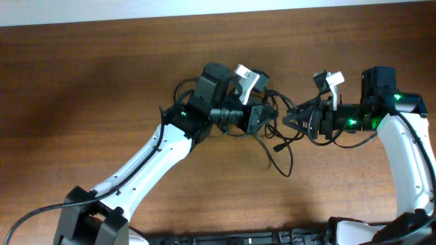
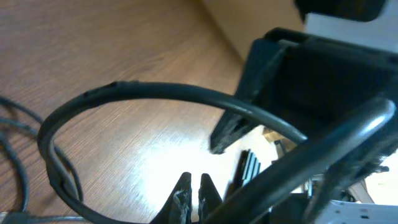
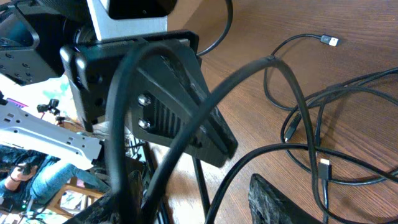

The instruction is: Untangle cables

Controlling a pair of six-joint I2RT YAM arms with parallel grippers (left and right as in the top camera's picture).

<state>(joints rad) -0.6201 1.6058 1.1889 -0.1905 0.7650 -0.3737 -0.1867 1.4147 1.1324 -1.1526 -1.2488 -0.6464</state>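
The thin black cables [image 1: 281, 139] lie tangled on the wooden table between my two grippers, with one loop trailing toward the front [image 1: 286, 170]. My left gripper [image 1: 271, 112] points right, and in the left wrist view its jaws [image 2: 193, 186] are shut, with no cable visible between the tips. A cable loop [image 2: 155, 92] arcs just ahead of them. My right gripper [image 1: 291, 121] points left, tip to tip with the left one. In the right wrist view its fingers [image 3: 199, 199] are half open, with cable strands [image 3: 311, 124] crossing between them. Small plugs [image 3: 329, 41] [image 3: 324, 167] lie on the table.
The wooden table [image 1: 102, 82] stretches left and in front. A white wall edge [image 1: 204, 8] runs along the back. The left gripper's black body [image 3: 168, 106] fills the right wrist view very close ahead. The right gripper's body [image 2: 298, 68] looms in the left wrist view.
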